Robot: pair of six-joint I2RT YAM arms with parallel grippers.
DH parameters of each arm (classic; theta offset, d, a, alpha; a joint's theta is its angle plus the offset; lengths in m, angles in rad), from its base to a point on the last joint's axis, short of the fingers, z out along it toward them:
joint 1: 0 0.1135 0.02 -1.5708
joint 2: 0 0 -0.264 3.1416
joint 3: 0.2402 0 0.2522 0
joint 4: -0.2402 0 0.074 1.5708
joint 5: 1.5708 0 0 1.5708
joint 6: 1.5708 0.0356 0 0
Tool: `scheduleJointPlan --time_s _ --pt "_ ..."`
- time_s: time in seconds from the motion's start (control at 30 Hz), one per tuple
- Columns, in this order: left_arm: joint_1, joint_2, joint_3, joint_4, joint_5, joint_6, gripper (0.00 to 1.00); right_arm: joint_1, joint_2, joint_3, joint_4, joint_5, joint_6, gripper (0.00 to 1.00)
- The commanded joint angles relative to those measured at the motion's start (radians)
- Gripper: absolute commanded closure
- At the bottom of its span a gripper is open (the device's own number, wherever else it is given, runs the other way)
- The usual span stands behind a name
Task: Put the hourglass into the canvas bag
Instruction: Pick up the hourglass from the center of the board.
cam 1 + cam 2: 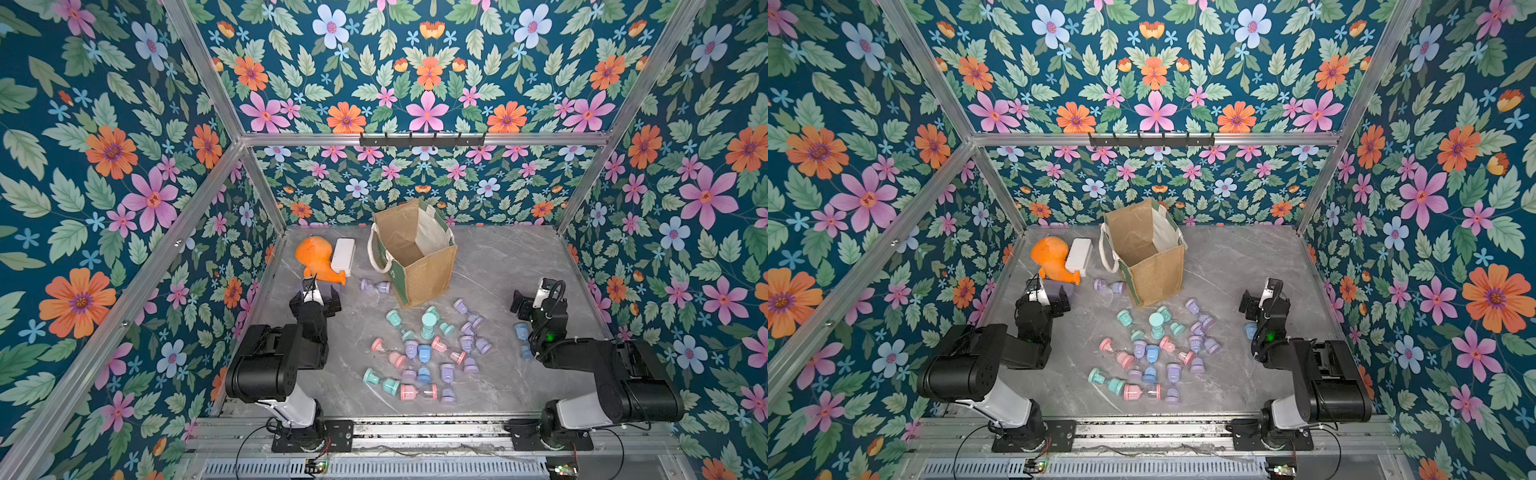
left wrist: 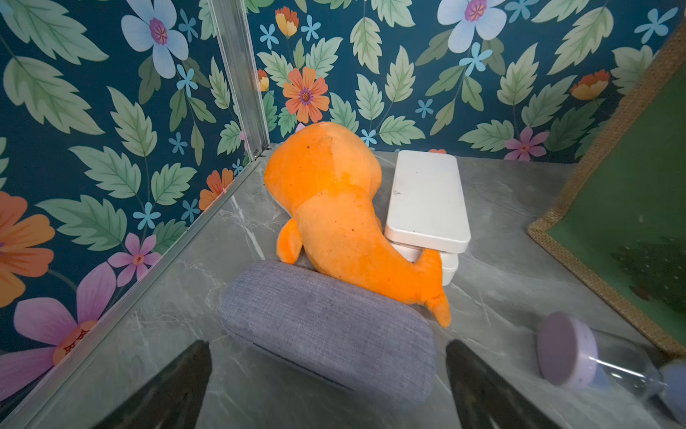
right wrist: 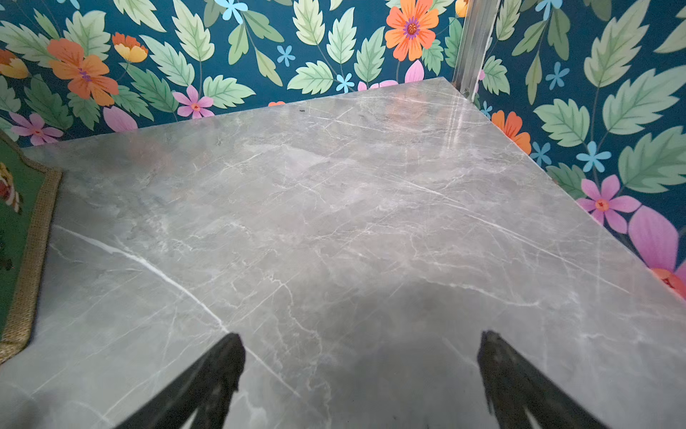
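Your left pincer point(image 2: 328, 347) is spread and empty, with a grey woven case point(image 2: 315, 315) just ahead that touches an orange plush point(image 2: 334, 208). Your right pincer point(image 3: 362, 336) is spread over the veined grey surface point(image 3: 334, 204). Pastel hourglasses point(image 1: 424, 345) lie scattered near the open jute bag point(image 1: 428, 274).

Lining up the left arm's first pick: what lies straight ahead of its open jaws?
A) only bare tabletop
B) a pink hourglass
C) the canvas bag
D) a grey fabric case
D: in the left wrist view the grey fabric case lies just ahead of the left gripper, while a purple hourglass lies off to the side by the canvas bag.
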Motion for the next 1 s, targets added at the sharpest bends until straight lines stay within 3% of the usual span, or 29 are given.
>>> scheduleJointPlan --time_s 0.0,0.8,0.97 --pt "0.0 -0.002 0.0 0.009 0.005 0.003 0.0 0.001 0.001 0.001 0.028 -0.004 -0.01 0.01" --pt "-0.001 -0.006 -0.003 0.02 -0.005 0.003 0.0 0.001 0.0 0.001 0.028 -0.006 -0.011 0.01" --pt "0.0 -0.078 0.017 -0.085 -0.003 0.004 0.0 0.003 -0.069 0.009 -0.045 -0.014 -0.015 0.01"
